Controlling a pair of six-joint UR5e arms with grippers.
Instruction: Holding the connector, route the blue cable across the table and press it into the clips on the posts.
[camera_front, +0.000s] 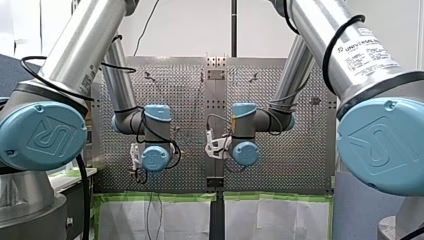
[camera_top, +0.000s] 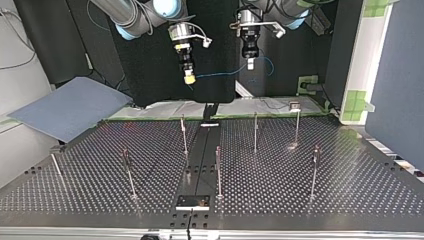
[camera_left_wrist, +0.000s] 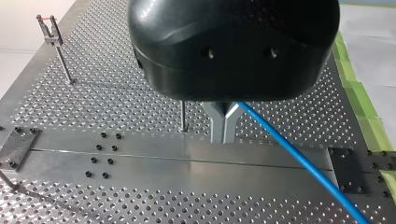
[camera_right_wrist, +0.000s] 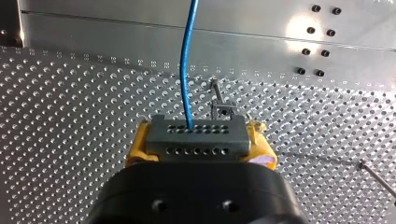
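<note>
**Top view.** My right end effector (camera_top: 189, 78) and my left end effector (camera_top: 250, 64) hang side by side above the far edge of the perforated worktop (camera_top: 325, 200). The blue cable (camera_top: 225, 74) is slung between them in a shallow sag. Thin upright posts (camera_top: 255, 132) stand spread over the worktop, well apart from both end effectors and below the cable.

**Right wrist view.** The right end effector (camera_right_wrist: 200, 147) is clamped on the connector (camera_right_wrist: 196, 130), a grey block with two rows of small holes. Yellow pads (camera_right_wrist: 136, 151) grip the block at its two ends. The blue cable (camera_right_wrist: 187, 60) leaves the upper row of holes and runs straight ahead over the worktop's plain metal strip (camera_right_wrist: 140, 37). Just ahead of the connector and lower down stands a post topped by a clip (camera_right_wrist: 222, 108).

**Left wrist view.** The left end effector (camera_left_wrist: 223, 135) is narrow, its metal fingers (camera_left_wrist: 215, 122) drawn together at the tips on the blue cable (camera_left_wrist: 303, 163). The cable emerges beside the fingers and slants away above the worktop. Another clip-topped post (camera_left_wrist: 55, 46) stands well apart, near the worktop's edge.
</note>
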